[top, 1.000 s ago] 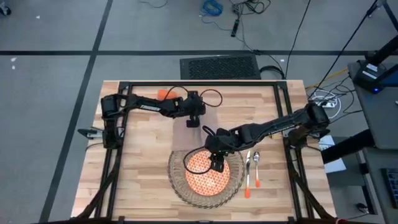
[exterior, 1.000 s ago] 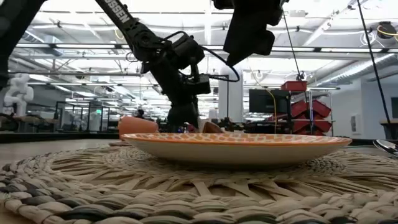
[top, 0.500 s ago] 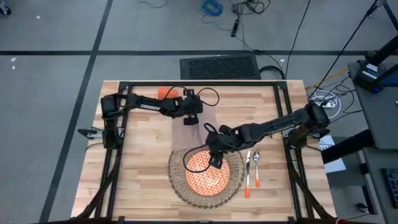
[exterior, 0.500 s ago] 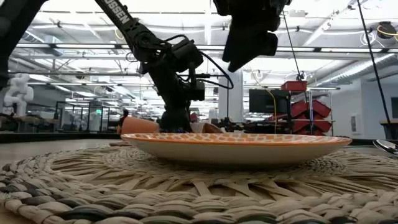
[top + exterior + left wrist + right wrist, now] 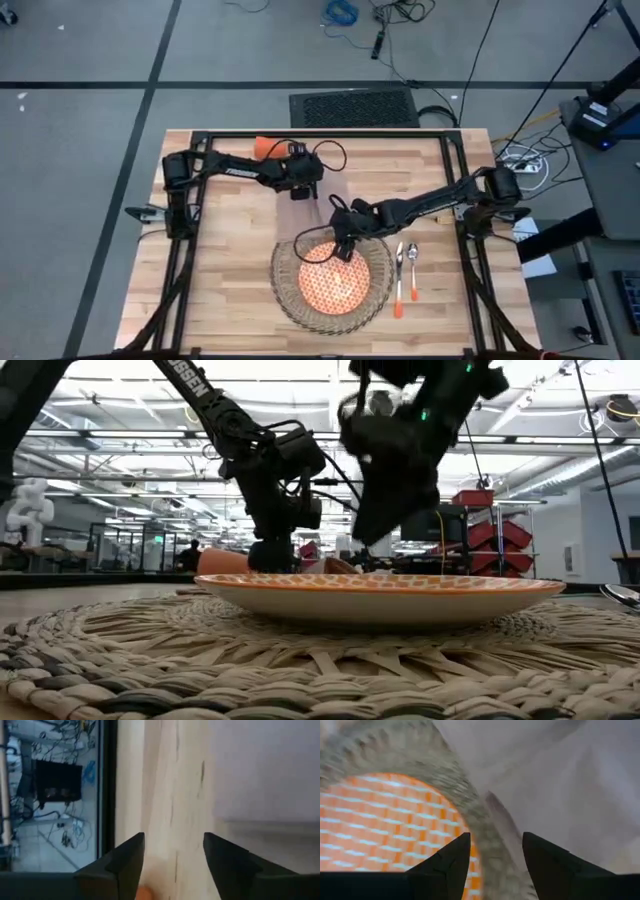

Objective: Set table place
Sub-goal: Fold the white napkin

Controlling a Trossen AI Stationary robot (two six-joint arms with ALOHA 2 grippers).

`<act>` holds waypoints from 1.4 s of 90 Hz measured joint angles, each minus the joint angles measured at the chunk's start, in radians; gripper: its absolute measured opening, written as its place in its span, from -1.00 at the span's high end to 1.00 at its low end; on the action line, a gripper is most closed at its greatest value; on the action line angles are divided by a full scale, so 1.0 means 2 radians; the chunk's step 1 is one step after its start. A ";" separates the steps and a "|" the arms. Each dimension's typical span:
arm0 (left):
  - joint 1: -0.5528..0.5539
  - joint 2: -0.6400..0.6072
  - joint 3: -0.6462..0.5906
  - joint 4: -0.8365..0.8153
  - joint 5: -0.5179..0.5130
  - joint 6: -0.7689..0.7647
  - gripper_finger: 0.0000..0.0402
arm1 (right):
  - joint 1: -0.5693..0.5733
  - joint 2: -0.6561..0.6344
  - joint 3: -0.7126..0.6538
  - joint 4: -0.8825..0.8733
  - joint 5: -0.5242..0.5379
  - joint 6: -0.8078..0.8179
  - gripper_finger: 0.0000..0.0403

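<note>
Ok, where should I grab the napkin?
Pinch its edge by the placemat, from straight above: the napkin lies flat on the table, so only an edge gives purchase. The open right gripper hovers there; the left gripper is near its far side.

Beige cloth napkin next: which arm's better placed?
Right, probably. The right gripper is open at the woven placemat's rim beside the beige cloth napkin; the left gripper, also open, sits farther back near the small orange cup.

Orange-patterned plate (image 5: pixel 333 282) (fine grid) on tan woven placemat (image 5: pixel 285 290); orange cup (image 5: pixel 265 148); light-wood table (image 5: pixel 225 260).
</note>
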State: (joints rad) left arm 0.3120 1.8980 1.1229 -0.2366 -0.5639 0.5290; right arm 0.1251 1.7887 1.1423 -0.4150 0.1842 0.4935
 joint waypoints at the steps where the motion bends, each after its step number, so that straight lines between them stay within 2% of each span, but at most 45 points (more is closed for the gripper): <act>1: -0.001 0.000 0.000 -0.001 0.000 0.000 -0.03 | -0.001 0.002 0.000 0.001 0.000 -0.002 0.16; 24: -0.018 -0.020 0.000 -0.018 -0.001 -0.017 -0.09 | -0.013 0.037 0.001 0.020 0.002 -0.041 0.22; 38: -0.030 -0.040 0.000 -0.034 0.010 -0.027 -0.10 | -0.017 0.038 0.001 0.031 0.023 -0.059 0.42; 63: -0.052 -0.056 0.000 -0.062 0.020 -0.039 -0.10 | -0.017 0.038 0.004 0.054 0.022 -0.095 0.75; 99: -0.090 -0.057 0.000 -0.063 0.022 -0.040 -0.10 | -0.024 0.038 0.004 0.092 -0.015 -0.111 0.98; 126: -0.102 -0.065 0.000 -0.086 0.016 -0.058 -0.09 | -0.024 0.056 0.004 0.112 -0.062 -0.108 0.99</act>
State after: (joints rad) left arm 0.1078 1.7676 1.1225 -0.4088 -0.5321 0.4132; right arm 0.0772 1.9000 1.1507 -0.1901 0.0600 0.2783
